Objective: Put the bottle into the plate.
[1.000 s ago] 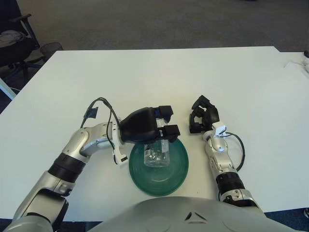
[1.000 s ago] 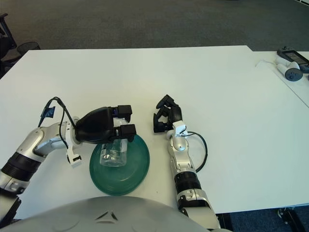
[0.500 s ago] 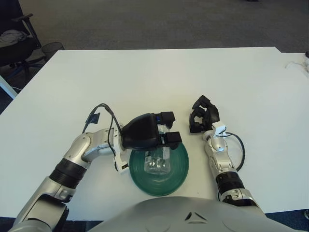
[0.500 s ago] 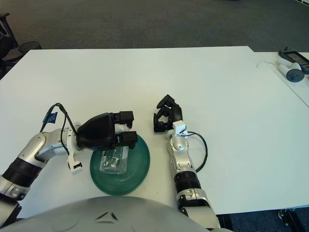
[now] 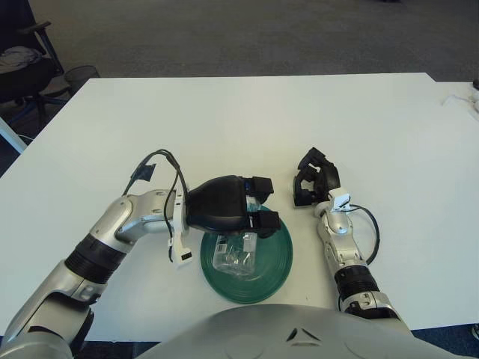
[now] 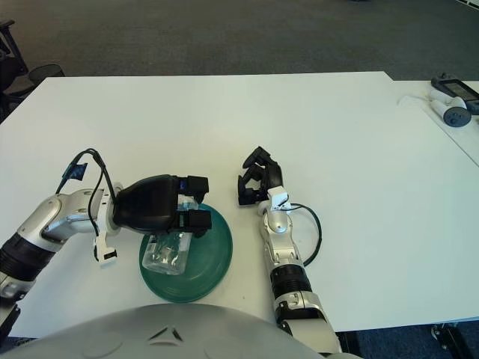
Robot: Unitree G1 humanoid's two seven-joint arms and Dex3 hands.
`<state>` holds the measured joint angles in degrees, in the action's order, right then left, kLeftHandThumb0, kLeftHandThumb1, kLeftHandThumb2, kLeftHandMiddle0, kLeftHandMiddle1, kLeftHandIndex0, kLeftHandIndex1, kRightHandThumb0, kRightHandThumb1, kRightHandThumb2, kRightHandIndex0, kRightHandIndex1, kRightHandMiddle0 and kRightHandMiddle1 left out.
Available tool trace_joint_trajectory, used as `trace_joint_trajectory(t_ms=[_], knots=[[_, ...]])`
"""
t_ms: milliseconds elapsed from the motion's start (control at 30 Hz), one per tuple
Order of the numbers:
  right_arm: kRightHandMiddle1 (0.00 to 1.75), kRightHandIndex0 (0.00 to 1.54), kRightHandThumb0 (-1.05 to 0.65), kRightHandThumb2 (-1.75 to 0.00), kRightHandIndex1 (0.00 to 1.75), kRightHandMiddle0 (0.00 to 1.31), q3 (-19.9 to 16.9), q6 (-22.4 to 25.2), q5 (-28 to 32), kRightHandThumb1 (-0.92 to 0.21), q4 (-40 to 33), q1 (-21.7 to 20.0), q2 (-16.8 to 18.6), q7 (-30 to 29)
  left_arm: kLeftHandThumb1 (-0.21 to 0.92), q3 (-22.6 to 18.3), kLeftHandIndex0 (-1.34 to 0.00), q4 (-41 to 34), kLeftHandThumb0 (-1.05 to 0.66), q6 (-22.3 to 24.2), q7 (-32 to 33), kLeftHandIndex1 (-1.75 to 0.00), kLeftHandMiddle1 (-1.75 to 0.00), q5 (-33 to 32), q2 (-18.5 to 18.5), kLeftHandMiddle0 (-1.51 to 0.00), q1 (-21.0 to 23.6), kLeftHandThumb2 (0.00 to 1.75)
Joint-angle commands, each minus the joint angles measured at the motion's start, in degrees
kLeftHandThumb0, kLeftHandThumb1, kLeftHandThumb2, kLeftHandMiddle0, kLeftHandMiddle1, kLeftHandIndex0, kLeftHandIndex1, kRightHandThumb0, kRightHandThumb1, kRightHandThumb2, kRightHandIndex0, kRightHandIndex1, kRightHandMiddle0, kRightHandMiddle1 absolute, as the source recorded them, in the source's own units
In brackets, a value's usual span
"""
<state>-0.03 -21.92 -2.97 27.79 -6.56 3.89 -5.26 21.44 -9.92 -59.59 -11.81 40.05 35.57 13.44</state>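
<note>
Left eye view | left robot hand [image 5: 251, 206] pinching clear bottle [image 5: 233, 253] at its upper end, above green plate [image 5: 278, 258] | bottle likely light, thin-walled, slippery; grip near the upper end | right robot hand [image 5: 314, 179] curled, idle.

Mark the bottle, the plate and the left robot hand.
bottle [image 5: 233, 254], left eye view, clear body below the fingers.
plate [image 5: 278, 258], left eye view, bare green right side.
left robot hand [image 5: 221, 206], left eye view, black back of the hand over the bottle.

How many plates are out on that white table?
1. The green plate lies at the table's near edge, before the robot, with the clear bottle in it under the left hand; the right hand shows beside it.
</note>
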Motion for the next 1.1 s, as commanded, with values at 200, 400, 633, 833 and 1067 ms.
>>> trace_joint_trajectory(t_ms=[200, 400, 633, 833, 1067], knots=[[1.75, 0.98, 0.0, -1.74, 1.58, 0.72, -0.1, 4.3, 0.2, 0.11, 3.3, 3.3, 0.2, -0.1, 0.28, -2.3, -0.57, -1.7, 0.0, -0.2, -1.5, -1.64, -1.74, -0.8, 1.4, -0.55, -0.3, 1.32], [1.75, 0.97, 0.0, -1.75, 1.61, 0.71, -0.1, 4.4, 0.4, 0.11, 3.3, 3.3, 0.0, 0.3, 0.68, -3.9, -0.36, -0.7, -0.07, -3.0, 0.4, -1.65, -1.68, 1.1, 1.8, -0.17, -1.0, 0.84], [1.75, 0.96, 0.0, -1.74, 1.62, 0.7, 0.1, 4.9, -0.2, 0.1, 2.9, 3.3, -0.1, -0.1, 0.37, -5.9, -0.03, 0.5, -0.25, -6.2, 2.6, -0.81, -0.56, 3.8, 1.1, -0.01, -0.9, 1.12], [1.75, 0.97, 0.0, -1.74, 1.59, 0.71, 0.5, 5.9, -0.9, 0.1, 2.3, 3.3, -0.1, -0.8, 0.44, -5.7, 0.0, 1.3, -0.46, -7.2, 1.6, -0.42, -0.27, 4.0, 2.0, -0.02, -0.3, 0.97], [1.75, 0.97, 0.0, -1.74, 1.59, 0.71, 0.6, 5.7, -0.4, 0.11, 2.4, 3.2, -0.2, 0.1, 0.47, -5.8, 0.0, 1.6, -0.58, -7.7, 0.9, -0.31, -0.23, 4.5, 2.5, -0.04, 0.3, 0.87]])
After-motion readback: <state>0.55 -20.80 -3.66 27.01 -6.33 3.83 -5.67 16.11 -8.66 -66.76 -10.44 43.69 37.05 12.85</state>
